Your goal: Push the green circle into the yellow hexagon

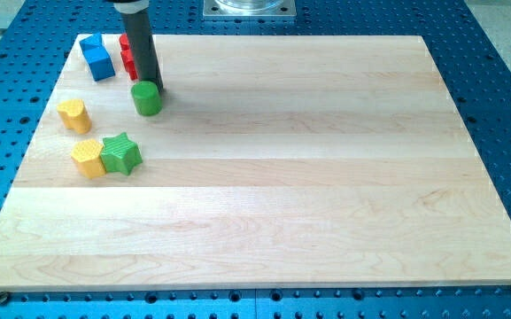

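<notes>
The green circle [147,98] stands on the wooden board [308,177] in the upper left part. The yellow hexagon [74,115] lies to its left and well below, against a green star. My tip [155,88] is right at the green circle's upper right edge, touching it or nearly so. The dark rod rises from there to the view's top.
A second yellow block [88,159] lies above the hexagon. Two blue blocks [97,57] lie at the board's top left corner. A red block [127,56] is partly hidden behind the rod. The board's left edge is near the hexagon.
</notes>
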Controlling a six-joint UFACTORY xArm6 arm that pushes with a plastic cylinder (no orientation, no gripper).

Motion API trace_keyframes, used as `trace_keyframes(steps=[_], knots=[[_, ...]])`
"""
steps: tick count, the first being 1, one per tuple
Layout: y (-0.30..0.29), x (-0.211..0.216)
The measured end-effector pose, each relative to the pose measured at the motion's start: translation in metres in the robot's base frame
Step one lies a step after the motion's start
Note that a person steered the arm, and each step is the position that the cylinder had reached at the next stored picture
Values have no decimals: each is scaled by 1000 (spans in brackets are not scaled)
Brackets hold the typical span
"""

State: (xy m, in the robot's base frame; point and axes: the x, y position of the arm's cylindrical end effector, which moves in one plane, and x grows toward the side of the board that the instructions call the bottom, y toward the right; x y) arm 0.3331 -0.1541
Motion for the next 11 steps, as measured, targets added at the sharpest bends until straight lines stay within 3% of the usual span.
trace_keyframes(steps=[2, 3, 4, 5, 10, 11], knots=[[-29, 55], [-28, 45], [-7, 22], [57, 46], [-20, 90], [-10, 129]])
